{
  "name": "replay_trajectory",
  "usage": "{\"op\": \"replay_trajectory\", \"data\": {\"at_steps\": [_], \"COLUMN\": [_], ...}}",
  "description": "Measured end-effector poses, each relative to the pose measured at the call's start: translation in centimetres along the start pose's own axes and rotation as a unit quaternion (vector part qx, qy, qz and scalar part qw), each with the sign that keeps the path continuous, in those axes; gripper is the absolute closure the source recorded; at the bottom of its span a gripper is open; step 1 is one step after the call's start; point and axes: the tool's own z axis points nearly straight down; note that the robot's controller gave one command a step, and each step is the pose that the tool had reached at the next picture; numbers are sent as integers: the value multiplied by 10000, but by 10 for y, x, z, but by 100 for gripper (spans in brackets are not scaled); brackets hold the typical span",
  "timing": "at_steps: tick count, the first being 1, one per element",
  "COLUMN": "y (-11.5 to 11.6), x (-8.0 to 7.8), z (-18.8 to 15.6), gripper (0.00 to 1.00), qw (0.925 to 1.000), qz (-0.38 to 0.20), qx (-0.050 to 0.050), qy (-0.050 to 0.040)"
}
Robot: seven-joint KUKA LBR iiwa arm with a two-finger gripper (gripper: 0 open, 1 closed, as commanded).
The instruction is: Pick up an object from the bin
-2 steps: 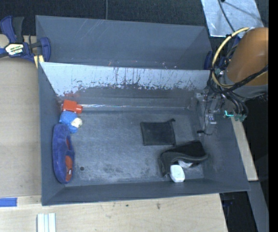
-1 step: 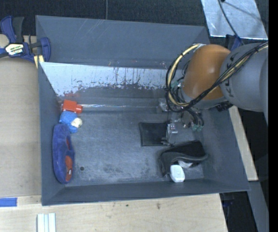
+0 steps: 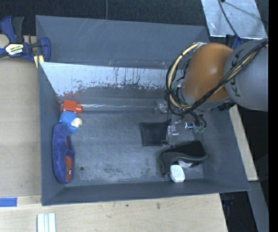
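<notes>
Grey metal bin viewed from above. Arm extended in from right, orange cover fitted at wrist. Gripper set low over right-centre floor, at right edge of flat black square; open or clenched cannot be told. Black curved object and white piece laid just below. Long blue toy and orange block placed by left wall.

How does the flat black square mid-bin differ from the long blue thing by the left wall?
The black square is flat, angular and plain; the blue thing is long, rounded, with red-orange patches. The black square lies beside the gripper; the blue thing lies along the left wall, away from it. Both rest on the bin floor.
</notes>
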Motion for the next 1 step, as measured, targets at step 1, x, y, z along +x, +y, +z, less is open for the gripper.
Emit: {"op": "replay_trajectory", "data": {"at_steps": [1], "y": [-2], "x": [12], "z": [-8], "gripper": [0], "qw": [9996], "qz": [294], "qx": [1], "qy": [20]}}
